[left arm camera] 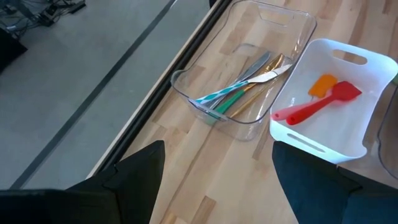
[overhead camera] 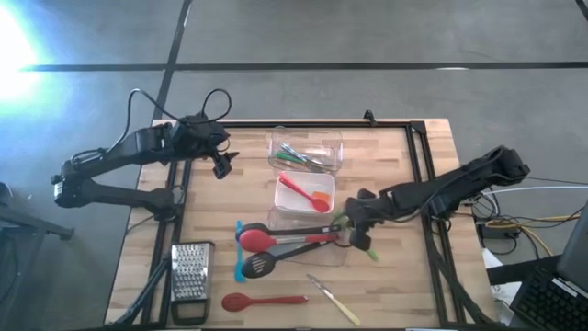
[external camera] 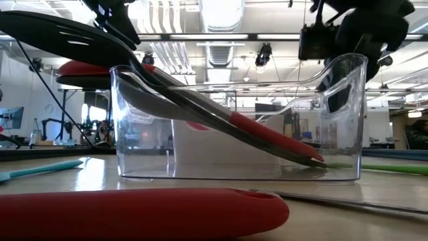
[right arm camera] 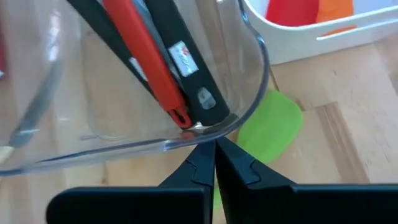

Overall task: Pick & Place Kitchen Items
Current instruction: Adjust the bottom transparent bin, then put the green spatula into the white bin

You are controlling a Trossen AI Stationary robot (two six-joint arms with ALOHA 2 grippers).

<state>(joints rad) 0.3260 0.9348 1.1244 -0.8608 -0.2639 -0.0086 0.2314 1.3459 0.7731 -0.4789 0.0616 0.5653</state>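
Three tubs (overhead camera: 306,150), two red spoons (overhead camera: 262,301)

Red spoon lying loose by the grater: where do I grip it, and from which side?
Take the red spoon at mid-handle, coming straight down from above and closing across its width. It lies flat on the table, and the handle is slim and straight with bare wood on both sides. The bowl end is wider and lies closer to the grater.
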